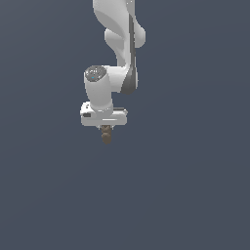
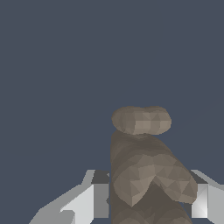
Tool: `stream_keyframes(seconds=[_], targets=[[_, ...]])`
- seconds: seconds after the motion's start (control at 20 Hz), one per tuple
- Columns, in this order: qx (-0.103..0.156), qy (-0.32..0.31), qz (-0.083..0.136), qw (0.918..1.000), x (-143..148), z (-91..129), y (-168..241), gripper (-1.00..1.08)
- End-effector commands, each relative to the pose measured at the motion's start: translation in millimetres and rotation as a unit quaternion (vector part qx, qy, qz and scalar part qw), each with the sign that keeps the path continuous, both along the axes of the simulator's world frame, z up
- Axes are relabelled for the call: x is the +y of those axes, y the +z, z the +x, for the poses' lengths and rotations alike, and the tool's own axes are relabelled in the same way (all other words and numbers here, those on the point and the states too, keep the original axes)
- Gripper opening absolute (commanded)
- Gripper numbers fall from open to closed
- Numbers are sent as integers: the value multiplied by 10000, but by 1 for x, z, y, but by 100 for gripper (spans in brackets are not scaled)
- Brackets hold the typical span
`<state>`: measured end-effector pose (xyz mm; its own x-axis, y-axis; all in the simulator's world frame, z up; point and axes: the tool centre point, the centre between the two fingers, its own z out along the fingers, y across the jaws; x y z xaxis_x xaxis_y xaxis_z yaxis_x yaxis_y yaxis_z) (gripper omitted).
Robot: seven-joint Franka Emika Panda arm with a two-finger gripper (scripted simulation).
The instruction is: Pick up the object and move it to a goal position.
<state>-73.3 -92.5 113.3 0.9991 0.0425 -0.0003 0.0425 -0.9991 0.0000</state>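
The object (image 1: 106,135) is a small dull-brown bumpy lump. In the exterior view it sticks out below the white hand of the arm, near the middle of the picture. My gripper (image 1: 105,129) is shut on the object, and its fingers are mostly hidden behind the lump there. In the wrist view the object (image 2: 144,170) fills the space between the two grey-white fingers (image 2: 99,199), with its rounded end (image 2: 141,120) pointing away from the hand. No goal marker shows in either view.
The white arm (image 1: 119,44) rises from the hand to the top edge of the exterior view. A plain dark blue-grey surface (image 1: 195,195) lies all around. No other object shows.
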Motion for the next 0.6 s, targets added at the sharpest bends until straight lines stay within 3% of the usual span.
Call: stream_keyframes(seconds=[0.0,0.55], targets=[[-6,0,-1,10000,-1,1,13,-100],[-6,0,-1,10000,-5,4,108,-100]])
